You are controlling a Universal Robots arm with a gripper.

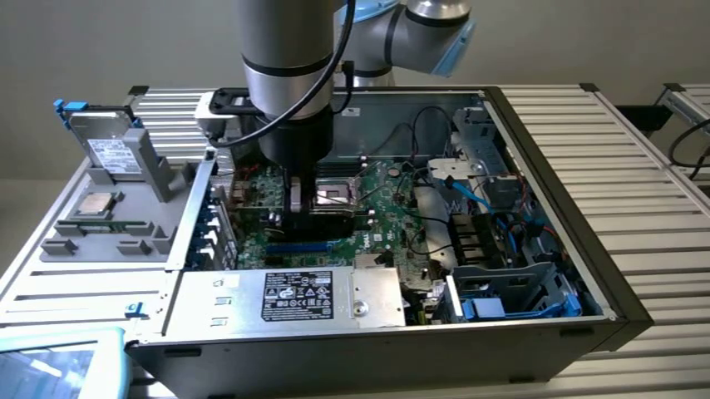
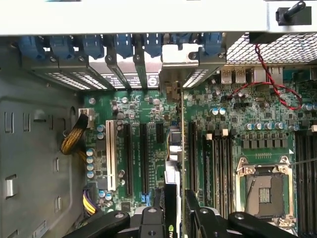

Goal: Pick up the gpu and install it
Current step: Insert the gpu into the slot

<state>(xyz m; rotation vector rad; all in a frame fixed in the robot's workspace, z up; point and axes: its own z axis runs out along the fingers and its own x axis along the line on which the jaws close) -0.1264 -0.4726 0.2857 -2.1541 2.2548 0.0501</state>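
One gpu (image 2: pixel 172 196) edge-on in end effector (image 2: pixel 174 218)

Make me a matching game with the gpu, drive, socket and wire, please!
Things:
1 gpu
2 drive
3 socket
4 wire

Matches:
A red
B standing upright in the grey holder
C square with a silver frame
D held in the gripper

Pairs: 1-D, 2-B, 3-C, 4-A
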